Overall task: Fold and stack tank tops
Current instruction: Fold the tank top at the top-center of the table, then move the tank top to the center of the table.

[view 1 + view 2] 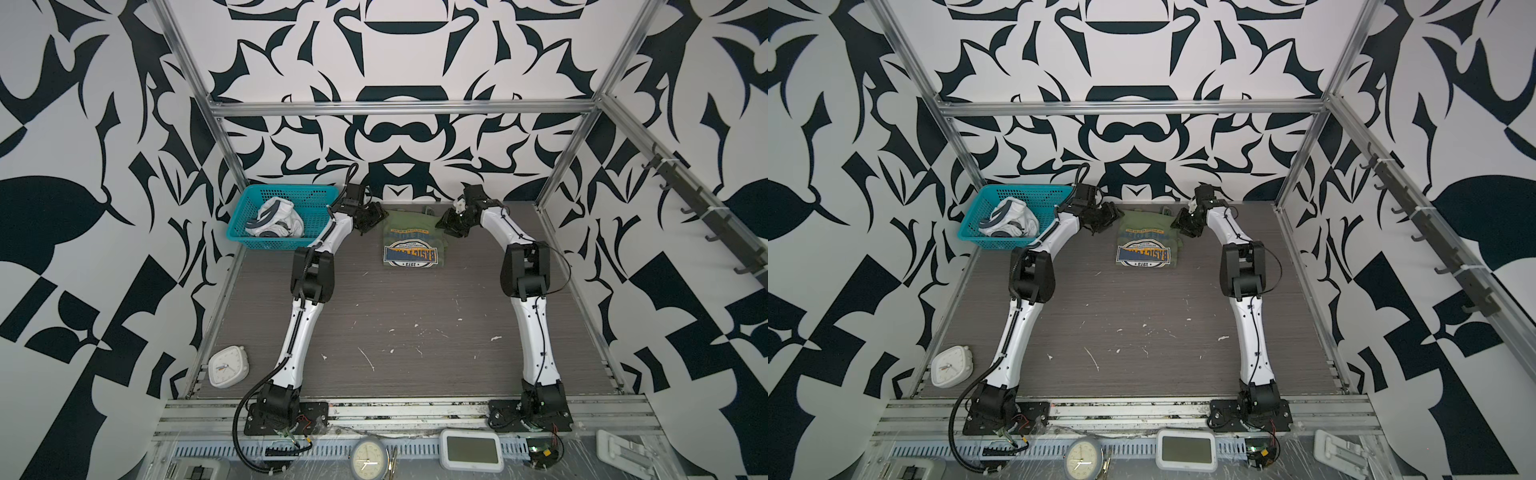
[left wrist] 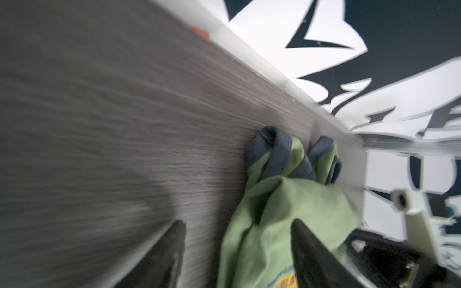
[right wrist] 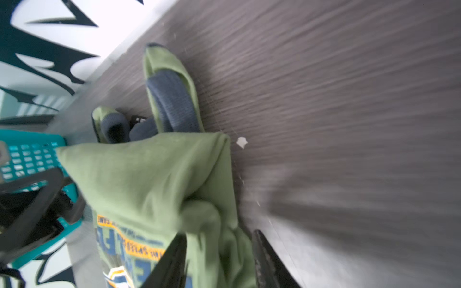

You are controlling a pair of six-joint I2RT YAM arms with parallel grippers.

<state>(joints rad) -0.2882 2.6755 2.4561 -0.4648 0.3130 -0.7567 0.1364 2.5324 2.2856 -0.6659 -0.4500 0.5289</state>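
Note:
The olive green tank top (image 1: 409, 245) lies folded at the far middle of the table, chest graphic up, in both top views. My left gripper (image 1: 376, 216) stands at its far left corner and my right gripper (image 1: 446, 222) at its far right corner. In the left wrist view the left gripper (image 2: 238, 223) is open, one finger over bare table and one over the green cloth (image 2: 287, 199). In the right wrist view the right gripper (image 3: 219, 234) is open, with a loose bunch of green cloth (image 3: 149, 174) between the fingers. The white tank top (image 1: 276, 220) lies crumpled in the basket.
The teal mesh basket (image 1: 266, 243) stands at the far left corner, close to the left arm. A white square clock (image 1: 227, 366) sits at the near left edge. An aluminium rail (image 2: 287, 82) runs along the table's far edge, just behind the green top.

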